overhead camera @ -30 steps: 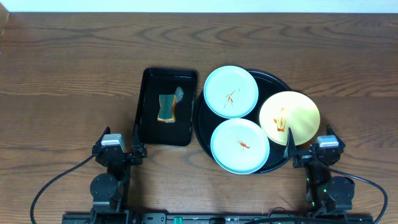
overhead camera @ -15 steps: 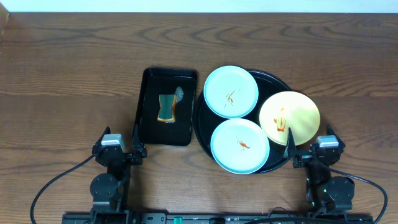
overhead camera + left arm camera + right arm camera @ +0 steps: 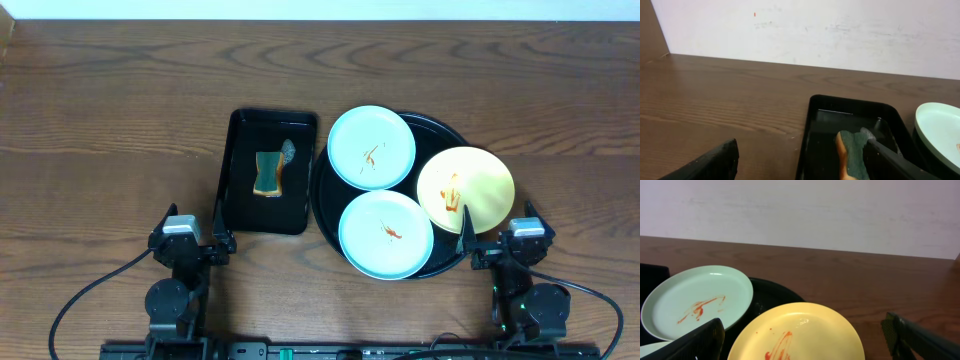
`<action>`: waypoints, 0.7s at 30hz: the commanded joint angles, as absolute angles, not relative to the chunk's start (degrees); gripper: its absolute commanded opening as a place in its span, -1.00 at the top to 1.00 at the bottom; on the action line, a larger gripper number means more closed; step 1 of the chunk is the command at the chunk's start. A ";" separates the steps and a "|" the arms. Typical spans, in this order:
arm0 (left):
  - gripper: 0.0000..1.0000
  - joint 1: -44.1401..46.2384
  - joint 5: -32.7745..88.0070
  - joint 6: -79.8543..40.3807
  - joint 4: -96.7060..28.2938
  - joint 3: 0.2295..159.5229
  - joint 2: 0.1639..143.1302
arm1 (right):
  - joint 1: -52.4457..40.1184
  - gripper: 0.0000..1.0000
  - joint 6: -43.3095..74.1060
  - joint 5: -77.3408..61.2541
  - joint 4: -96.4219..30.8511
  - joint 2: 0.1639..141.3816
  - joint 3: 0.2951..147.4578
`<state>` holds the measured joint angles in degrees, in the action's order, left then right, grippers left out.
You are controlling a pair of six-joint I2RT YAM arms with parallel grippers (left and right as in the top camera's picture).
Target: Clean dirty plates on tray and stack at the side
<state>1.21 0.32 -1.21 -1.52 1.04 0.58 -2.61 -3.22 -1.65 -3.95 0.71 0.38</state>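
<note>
Three dirty plates lie on the round black tray [image 3: 447, 129]. One mint plate [image 3: 371, 147] sits at its far left, a second mint plate [image 3: 386, 234] at its near edge, and a yellow plate [image 3: 465, 189] hangs over its right rim. Each carries an orange-red smear. My right gripper [image 3: 497, 233] stands open at the table's near edge, just in front of the yellow plate [image 3: 805, 330], with nothing between its fingers. My left gripper [image 3: 192, 232] is open too, near the front left corner of the rectangular tray, touching nothing.
A smaller rectangular black tray [image 3: 238, 150] lies left of the round one and holds a green and orange sponge [image 3: 268, 174] with a small grey scrap beside it. Bare wood-grain tabletop [image 3: 110, 130] spreads left, behind and right. A pale wall closes the far side.
</note>
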 commanded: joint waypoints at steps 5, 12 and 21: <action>-0.60 0.93 -0.43 -0.71 -4.16 0.23 0.34 | -3.09 -0.98 -3.73 -1.93 -4.14 0.38 0.32; -0.60 0.93 -0.62 -0.71 -4.25 1.23 0.78 | -3.09 -0.98 -3.73 -1.93 -4.14 0.38 0.32; -0.61 0.93 -0.62 -1.78 -4.25 4.25 5.48 | -3.09 -0.99 -3.73 -1.93 -4.16 0.38 0.32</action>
<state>1.21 0.05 -1.45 -3.49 2.28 3.73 -2.61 -3.22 -1.65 -3.92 0.71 0.38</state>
